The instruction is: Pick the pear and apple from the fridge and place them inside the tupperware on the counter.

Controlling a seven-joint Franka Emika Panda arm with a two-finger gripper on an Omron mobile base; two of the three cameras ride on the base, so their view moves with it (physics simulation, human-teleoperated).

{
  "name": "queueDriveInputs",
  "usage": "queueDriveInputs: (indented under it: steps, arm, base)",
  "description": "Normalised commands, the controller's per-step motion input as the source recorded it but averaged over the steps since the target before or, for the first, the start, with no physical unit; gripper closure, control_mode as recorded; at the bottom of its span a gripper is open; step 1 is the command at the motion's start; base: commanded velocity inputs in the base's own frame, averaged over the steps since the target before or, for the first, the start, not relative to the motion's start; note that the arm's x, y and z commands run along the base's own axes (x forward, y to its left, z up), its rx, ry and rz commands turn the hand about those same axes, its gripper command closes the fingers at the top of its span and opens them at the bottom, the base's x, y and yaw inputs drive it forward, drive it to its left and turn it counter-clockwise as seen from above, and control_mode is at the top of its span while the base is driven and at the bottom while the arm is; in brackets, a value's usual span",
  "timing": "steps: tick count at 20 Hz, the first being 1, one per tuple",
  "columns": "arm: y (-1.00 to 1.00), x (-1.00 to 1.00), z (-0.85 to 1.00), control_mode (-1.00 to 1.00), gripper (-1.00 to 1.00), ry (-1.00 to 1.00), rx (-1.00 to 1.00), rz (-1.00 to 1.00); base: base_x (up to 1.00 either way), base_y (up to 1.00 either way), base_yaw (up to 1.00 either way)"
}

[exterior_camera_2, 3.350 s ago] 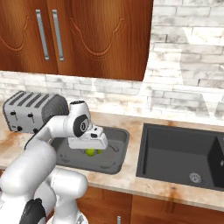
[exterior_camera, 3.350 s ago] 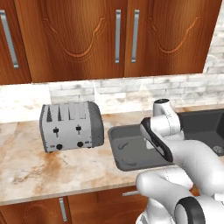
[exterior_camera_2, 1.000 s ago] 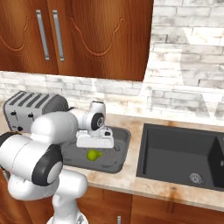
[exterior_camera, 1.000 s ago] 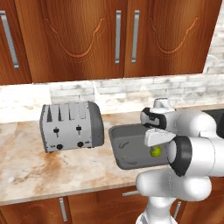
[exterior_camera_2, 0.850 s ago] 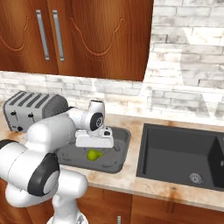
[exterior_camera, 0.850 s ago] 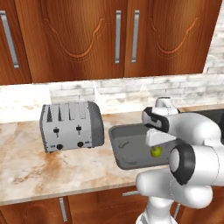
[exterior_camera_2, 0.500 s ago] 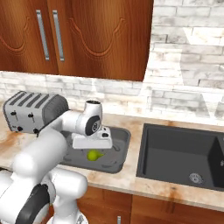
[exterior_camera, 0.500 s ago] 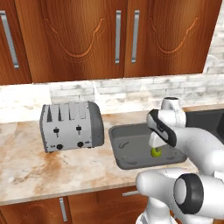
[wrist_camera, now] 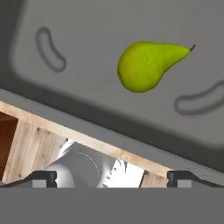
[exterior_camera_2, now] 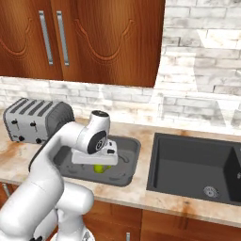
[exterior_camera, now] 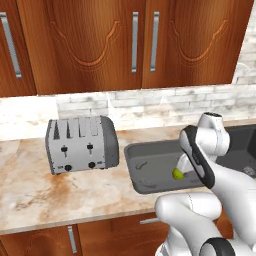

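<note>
The yellow-green pear (exterior_camera: 178, 173) (exterior_camera_2: 99, 168) (wrist_camera: 146, 65) lies on its side on the floor of the dark grey tupperware (exterior_camera: 150, 170) (exterior_camera_2: 128, 162) (wrist_camera: 87, 35), which stands on the counter (exterior_camera: 50, 195) (exterior_camera_2: 141, 188). My gripper (exterior_camera: 181, 166) (exterior_camera_2: 96, 162) (wrist_camera: 111, 178) hangs just above the pear, open, with nothing between its fingertips. The pear is free of the fingers. The apple and the fridge are out of view.
A silver toaster (exterior_camera: 80, 144) (exterior_camera_2: 35, 120) stands on the counter left of the tupperware. A black sink (exterior_camera_2: 193, 164) (exterior_camera: 245, 145) is set in the counter to its right. Brown wall cabinets (exterior_camera: 135, 45) hang above, over a pale brick wall.
My arm's elbow has swung round while the hand stayed over the tupperware. The pear has been lowered onto the tupperware's floor, and the gripper has opened and let it go.
</note>
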Motion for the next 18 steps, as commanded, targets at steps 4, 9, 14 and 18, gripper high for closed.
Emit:
queueDriveInputs:
  steps: [4, 9, 14, 18]
  arm:
    - [-0.03, -0.29, 0.49, -1.0, -1.0, 0.0, 0.06, 0.0]
    - [0.0, -0.58, 0.51, -1.0, -1.0, -0.05, 0.0, -0.04]
    - [0.0, -0.63, 0.54, -1.0, -1.0, -0.02, 0.0, -0.11]
    - [0.05, -0.64, 0.61, -1.0, -1.0, -0.1, 0.0, -0.12]
  base:
    - [0.0, 0.0, 0.0]
    - [0.0, 0.0, 0.0]
    - [0.0, 0.0, 0.0]
    - [0.0, 0.0, 0.0]
